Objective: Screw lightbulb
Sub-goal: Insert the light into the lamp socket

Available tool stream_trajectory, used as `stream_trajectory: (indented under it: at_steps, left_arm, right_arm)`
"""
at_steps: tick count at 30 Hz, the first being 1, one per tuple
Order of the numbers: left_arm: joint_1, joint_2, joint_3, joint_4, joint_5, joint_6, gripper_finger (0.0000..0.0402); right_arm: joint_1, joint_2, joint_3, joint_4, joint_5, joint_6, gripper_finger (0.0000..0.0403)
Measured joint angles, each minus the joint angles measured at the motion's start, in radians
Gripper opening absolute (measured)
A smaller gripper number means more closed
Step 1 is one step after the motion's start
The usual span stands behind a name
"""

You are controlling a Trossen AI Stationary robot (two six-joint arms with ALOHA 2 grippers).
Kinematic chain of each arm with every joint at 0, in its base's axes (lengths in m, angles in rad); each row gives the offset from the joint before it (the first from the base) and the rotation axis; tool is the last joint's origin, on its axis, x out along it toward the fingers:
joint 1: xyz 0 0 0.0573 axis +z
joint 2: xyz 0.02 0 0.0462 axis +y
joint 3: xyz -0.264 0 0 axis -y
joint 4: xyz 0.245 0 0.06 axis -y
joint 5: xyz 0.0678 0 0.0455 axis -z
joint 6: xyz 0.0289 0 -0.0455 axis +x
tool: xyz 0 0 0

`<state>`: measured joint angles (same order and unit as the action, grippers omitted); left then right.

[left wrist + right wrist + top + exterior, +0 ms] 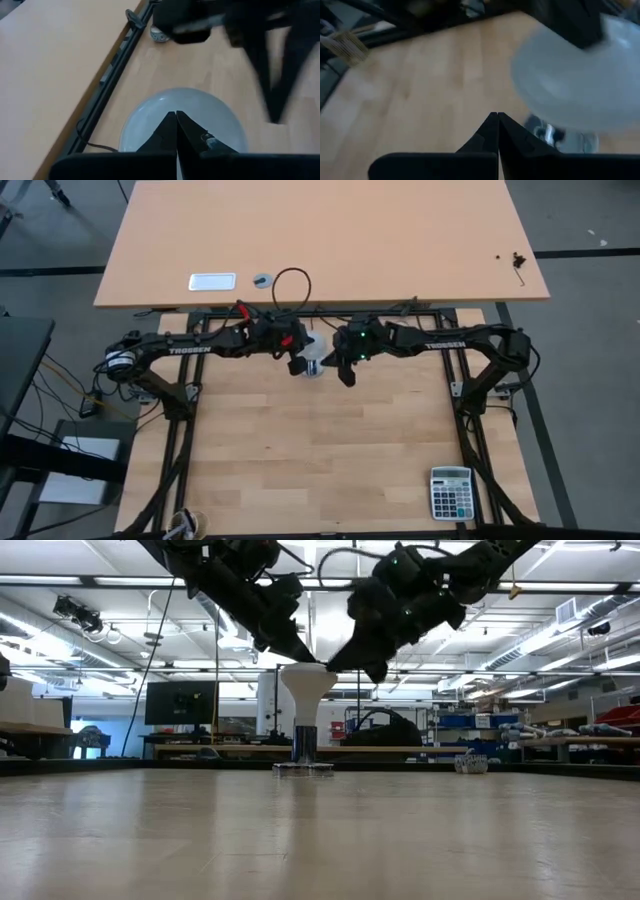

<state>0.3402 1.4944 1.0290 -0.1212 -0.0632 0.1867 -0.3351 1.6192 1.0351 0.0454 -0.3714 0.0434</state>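
White and funnel-shaped, the bulb (306, 686) stands upright near the middle back of the wooden tabletop (320, 460), neck down in a small dark base that I take for the socket (305, 745), though I cannot tell how far it is threaded in. My left gripper (295, 648) and right gripper (345, 658) hang just above its wide head, one on each side, angled in toward it. Each wrist view shows its own jaws pressed together and empty, holding nothing. I judge I am between turns of the screwing. The next move calls for both pairs of jaws to stay shut, push on the rim of the head from both sides and turn it while the base stays put.
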Motion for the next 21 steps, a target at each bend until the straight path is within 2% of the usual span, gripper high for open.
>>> stream_trajectory:
  at_steps: [3,8,13,21]
  left_arm:
    - [0.0,0.0,0.0,-0.002,0.0,0.0,0.0]
    - [0.0,0.0,0.0,-0.007,0.0,0.0,0.0]
    - [0.0,0.0,0.0,-0.011,0.0,0.0,0.0]
    - [-0.001,-0.001,0.0,-0.02,-0.02,-0.001,0.0]
  right_arm:
    - [0.011,-0.013,0.017,-0.004,0.042,-0.021,0.0009]
    - [-0.031,-0.021,0.026,-0.001,0.223,-0.042,0.0009]
    - [-0.077,-0.012,0.026,-0.014,0.229,-0.037,0.0009]
    - [-0.071,0.011,0.029,-0.008,0.158,-0.028,0.0009]
